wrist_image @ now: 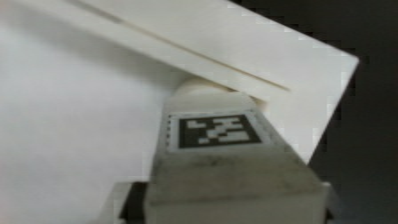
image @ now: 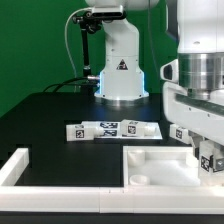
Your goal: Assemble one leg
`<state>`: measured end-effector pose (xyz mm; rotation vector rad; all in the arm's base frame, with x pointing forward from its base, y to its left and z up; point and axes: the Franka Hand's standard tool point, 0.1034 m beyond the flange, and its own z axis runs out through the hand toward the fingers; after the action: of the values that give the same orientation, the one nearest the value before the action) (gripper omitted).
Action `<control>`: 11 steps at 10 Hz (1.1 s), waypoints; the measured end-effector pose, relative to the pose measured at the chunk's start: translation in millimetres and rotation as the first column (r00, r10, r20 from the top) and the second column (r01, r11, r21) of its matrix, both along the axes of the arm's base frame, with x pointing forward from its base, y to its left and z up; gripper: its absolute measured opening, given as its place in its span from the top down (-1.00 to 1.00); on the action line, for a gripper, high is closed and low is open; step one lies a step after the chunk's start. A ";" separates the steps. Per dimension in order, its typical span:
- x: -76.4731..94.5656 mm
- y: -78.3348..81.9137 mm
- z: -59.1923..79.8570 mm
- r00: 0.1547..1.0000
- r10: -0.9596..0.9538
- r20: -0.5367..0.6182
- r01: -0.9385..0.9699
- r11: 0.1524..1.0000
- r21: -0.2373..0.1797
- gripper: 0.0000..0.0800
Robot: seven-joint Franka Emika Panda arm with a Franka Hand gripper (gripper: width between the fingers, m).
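My gripper (image: 207, 158) hangs over the exterior view's right end of the large white tray (image: 160, 156). It is shut on a leg (image: 209, 161), a stubby white block with a black-and-white tag. In the wrist view the leg (wrist_image: 217, 135) fills the space between my dark fingers (wrist_image: 128, 200), and my gripper (wrist_image: 228, 203) grips its sides. The leg's round tip sits at the inner corner of the tray, against the raised rim (wrist_image: 267, 55). I cannot tell whether the tip is seated in a hole.
The marker board (image: 112, 128) lies on the black table behind the tray. A white L-shaped frame piece (image: 20, 165) runs along the exterior view's lower left. The robot's white base (image: 121, 70) stands at the back.
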<state>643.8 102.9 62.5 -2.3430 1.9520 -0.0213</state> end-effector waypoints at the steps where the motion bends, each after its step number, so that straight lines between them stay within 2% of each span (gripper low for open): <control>1: -0.8 -0.4 0.2 0.988 -0.156 -0.015 0.156 0.988 0.016 0.29; 3: -2.0 -2.0 0.2 0.947 -0.318 -0.032 0.319 0.947 0.040 0.29; 5: -2.3 -2.2 -0.5 0.959 -0.282 -0.029 0.283 0.958 0.037 0.28; 6: -2.3 -2.1 -0.5 0.960 -0.277 -0.029 0.278 0.960 0.036 -0.34; 7: -2.1 -1.3 1.2 0.997 -0.077 -0.009 0.077 0.997 0.016 -0.34; 8: -2.0 3.4 4.0 0.992 0.129 0.006 -0.129 0.992 0.001 -0.57; 9: -3.2 7.7 4.8 0.964 0.267 0.010 -0.267 0.964 -0.005 -0.57; 11: -3.4 7.3 4.1 0.914 0.405 0.017 -0.405 0.914 -0.018 -0.61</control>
<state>640.4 110.2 66.6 -2.6945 1.4215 -0.0285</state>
